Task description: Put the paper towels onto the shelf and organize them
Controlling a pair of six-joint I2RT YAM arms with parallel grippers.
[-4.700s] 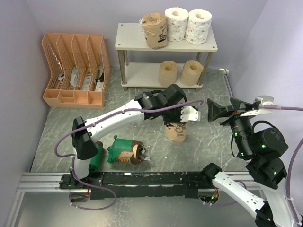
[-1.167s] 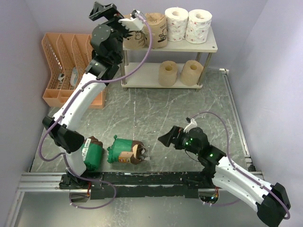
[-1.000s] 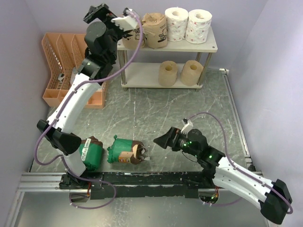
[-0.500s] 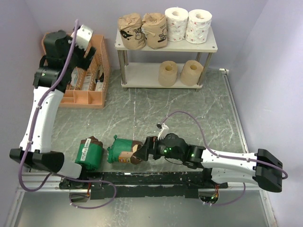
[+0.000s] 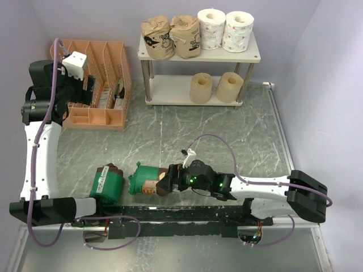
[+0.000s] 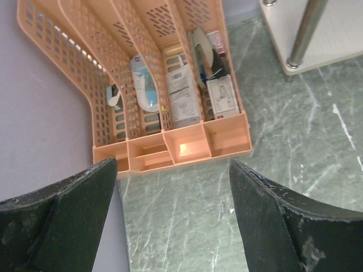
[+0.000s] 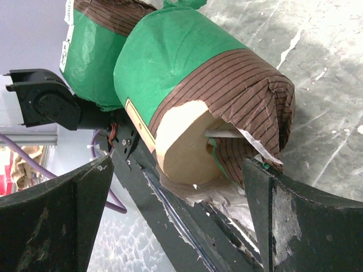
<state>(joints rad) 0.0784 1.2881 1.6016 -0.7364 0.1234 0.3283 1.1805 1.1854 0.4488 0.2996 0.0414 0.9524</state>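
Between the fingers of the right gripper (image 7: 178, 164) sits the torn end of a green-wrapped roll (image 7: 187, 73), lying on its side on the marbled table (image 7: 317, 85). The jaws stand wide apart, one finger on each side of the roll's end. Nothing is clamped, and it cannot be told whether either pad touches the wrapper. Just beyond that roll, on the side away from the gripper, a second green-wrapped roll (image 5: 106, 182) also lies on its side.

Well away from the right gripper, across the table, stands the shelf (image 5: 170, 90). Its upper board carries two brown printed rolls (image 5: 157, 37) and two white rolls (image 5: 211, 27), all upright. Its lower board carries two tan rolls (image 5: 201, 86), also upright.

The left gripper (image 6: 173, 164) is spread fully and holds nothing. Below and ahead of it is the orange organizer (image 6: 187, 144), with small packets in its slots. One shelf leg shows ahead of it to the right.
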